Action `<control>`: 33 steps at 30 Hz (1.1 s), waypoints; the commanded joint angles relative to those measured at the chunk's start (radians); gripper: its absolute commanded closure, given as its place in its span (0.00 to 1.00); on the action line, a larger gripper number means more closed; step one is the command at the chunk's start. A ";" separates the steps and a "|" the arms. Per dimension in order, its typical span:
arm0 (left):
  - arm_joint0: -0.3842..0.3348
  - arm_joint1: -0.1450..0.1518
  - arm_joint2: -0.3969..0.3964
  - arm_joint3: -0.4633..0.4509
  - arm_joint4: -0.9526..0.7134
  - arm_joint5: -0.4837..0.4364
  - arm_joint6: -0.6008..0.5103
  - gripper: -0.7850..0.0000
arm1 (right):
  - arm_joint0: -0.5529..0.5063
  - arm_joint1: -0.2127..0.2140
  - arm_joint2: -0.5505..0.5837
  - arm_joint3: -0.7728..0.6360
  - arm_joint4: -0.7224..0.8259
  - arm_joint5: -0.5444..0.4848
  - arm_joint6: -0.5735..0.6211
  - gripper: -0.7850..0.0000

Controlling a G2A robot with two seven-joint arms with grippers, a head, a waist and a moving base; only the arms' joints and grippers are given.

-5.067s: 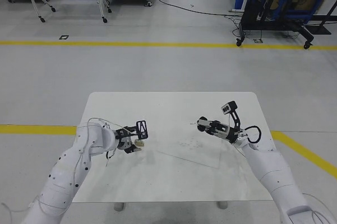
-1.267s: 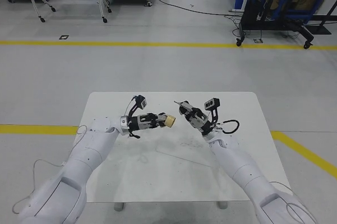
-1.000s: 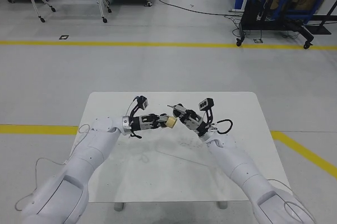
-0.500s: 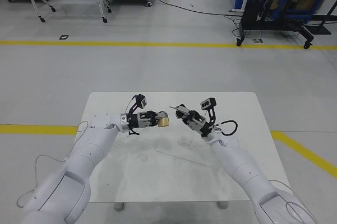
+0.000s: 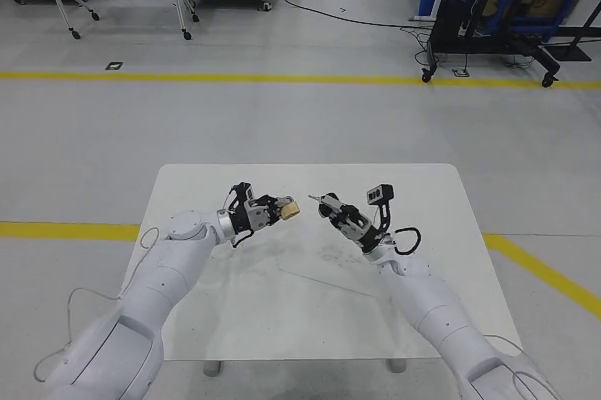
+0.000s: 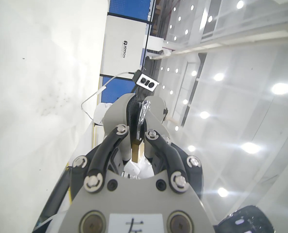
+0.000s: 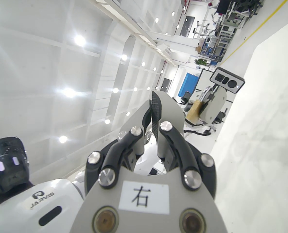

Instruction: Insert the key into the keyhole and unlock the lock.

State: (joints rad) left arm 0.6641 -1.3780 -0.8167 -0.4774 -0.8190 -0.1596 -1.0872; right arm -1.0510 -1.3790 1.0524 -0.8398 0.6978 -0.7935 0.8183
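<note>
White table [image 5: 280, 320] lies beneath both my arms, which are held above its far half. My left gripper [image 5: 277, 209] is clamped on the brass padlock [image 5: 290, 208], and the lock body points toward my right gripper [image 5: 328, 206]. The right gripper is pinched closed on the slim key [image 5: 315, 199]. The key tip is near the padlock but not touching it.

Bright, even hall light from overhead lamps

In the top view diffuse light falls evenly on the white rectangular counter [image 5: 420, 300]. In both wrist views the round ceiling lamps [image 6: 281, 88] flare into white blots with streaks of glare. Straight beams bend toward the frame edges. The silver shackle of the brass padlock [image 6: 139, 132] glints between the fingers of the left pincer [image 6: 141, 100].
</note>
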 commanded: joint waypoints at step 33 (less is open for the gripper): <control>-0.014 -0.009 0.037 -0.106 0.181 0.223 0.090 1.00 | -0.273 0.092 0.212 -0.620 -1.685 -0.013 -0.708 1.00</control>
State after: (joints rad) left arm 0.6484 -1.3877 -0.7785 -0.5811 -0.6372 0.0386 -0.9938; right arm -1.2975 -1.2926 1.2582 -1.3871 -0.5072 -0.8256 0.1612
